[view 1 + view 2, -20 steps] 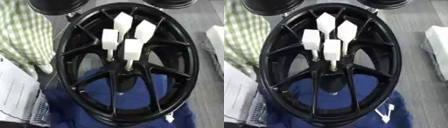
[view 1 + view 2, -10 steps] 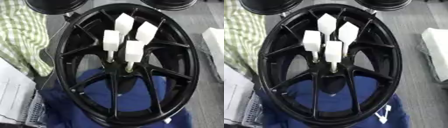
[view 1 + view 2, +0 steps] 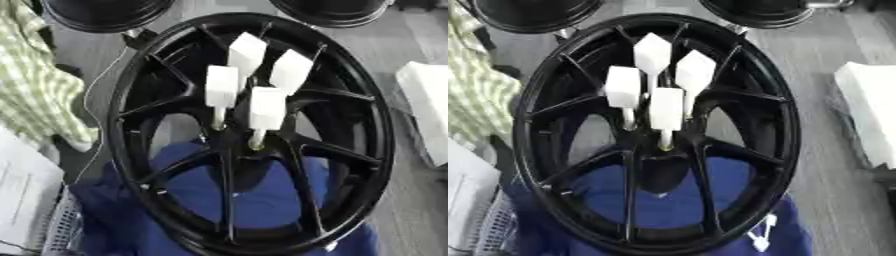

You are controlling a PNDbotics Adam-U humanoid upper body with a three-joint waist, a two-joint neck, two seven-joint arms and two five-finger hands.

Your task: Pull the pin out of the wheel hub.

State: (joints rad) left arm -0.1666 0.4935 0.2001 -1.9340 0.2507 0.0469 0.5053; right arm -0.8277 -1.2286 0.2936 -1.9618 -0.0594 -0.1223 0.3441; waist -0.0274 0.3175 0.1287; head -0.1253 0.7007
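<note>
**Four pins standing in hub, no robot hand in frame**

Black wheel hub [image 3: 249, 135] lies flat, face up, filling most of both views, resting on a blue cloth [image 3: 262, 200]. Four white pins stand in the hub centre, each a white block head on a thin pale stem going down into a hole near the middle. Front pin [image 3: 265, 109] is nearest the robot, stem foot visible at the hub centre. Left pin [image 3: 220, 87] just beside it, a little further back. Two rear pins: back-left [image 3: 246, 51], back-right [image 3: 290, 71]. Heads are close together, near but not clearly touching.

Robot hand state: neither left nor right shows in either view, so cannot tell if wide, narrow or holding anything. No arm visible either.

Key relation for the coming move: pins' long axes run roughly upright out of the hub face, leaning slightly away toward the far rim as seen from the head camera. Judgement: pull should go along that axis, up and out, not sideways, or the stem may bind in its hole. Front pin looks the easiest first target, since reaching the rear ones means passing over the others. Cluster sits about centre, slightly right of midline in left eye view and left of it in right eye view, so neither arm is clearly nearer.

Task progress, judged: not started, all four pins seated.

Around: green checked cloth [image 3: 35, 75] on the left, white papers [image 3: 22, 195] lower left, a white block-like object [image 3: 872, 110] on the right, two more dark rims at the far edge [image 3: 105, 12].
</note>
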